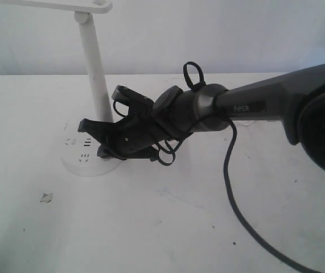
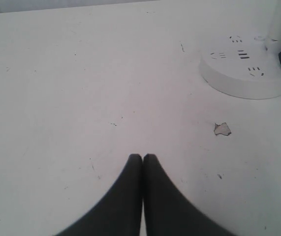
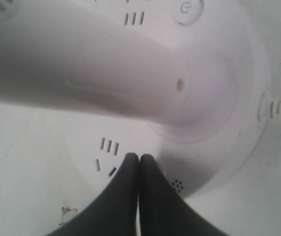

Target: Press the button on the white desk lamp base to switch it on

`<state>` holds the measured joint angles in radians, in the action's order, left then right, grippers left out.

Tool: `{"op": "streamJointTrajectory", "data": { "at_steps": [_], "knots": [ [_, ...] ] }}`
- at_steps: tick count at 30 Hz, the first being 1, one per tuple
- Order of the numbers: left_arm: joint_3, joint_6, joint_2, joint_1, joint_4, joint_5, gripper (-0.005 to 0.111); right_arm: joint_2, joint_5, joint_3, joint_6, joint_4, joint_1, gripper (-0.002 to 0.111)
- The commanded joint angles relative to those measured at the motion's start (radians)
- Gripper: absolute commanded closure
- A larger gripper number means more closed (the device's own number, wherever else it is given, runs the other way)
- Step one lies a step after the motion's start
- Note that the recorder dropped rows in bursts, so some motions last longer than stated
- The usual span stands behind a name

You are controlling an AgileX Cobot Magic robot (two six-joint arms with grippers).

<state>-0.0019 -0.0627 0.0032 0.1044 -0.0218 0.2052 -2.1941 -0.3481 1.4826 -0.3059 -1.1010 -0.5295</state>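
The white desk lamp base lies on the table at left of centre, its upright arm rising from it. My right gripper reaches across from the right and hangs just over the base. Up close its fingers are shut, tips above the base beside dark socket slots. The button, round with a grey power symbol, sits beyond the lamp arm, apart from the tips. My left gripper is shut with nothing in it over bare table, well short of the base.
A chipped spot marks the table near the base's front. A black cable hangs from the right arm down to the table. The lamp head juts out at the top. The lamp's cord outlet shows at the base's rim.
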Motion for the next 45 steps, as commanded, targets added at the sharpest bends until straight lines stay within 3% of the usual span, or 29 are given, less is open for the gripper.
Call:
{"op": "streamJointTrajectory", "data": {
  "at_steps": [1,31,45],
  "knots": [
    [0.002,0.000,-0.003,-0.008,0.000,-0.004,0.107,-0.004,0.014,0.006,-0.008,0.003,-0.001,0.108],
    [0.002,0.000,-0.003,-0.008,0.000,-0.004,0.107,-0.047,-0.043,0.004,-0.005,0.029,-0.001,0.108],
    [0.002,0.000,-0.003,-0.008,0.000,-0.004,0.107,0.153,-0.043,0.004,-0.012,0.099,0.001,0.108]
  ]
}}
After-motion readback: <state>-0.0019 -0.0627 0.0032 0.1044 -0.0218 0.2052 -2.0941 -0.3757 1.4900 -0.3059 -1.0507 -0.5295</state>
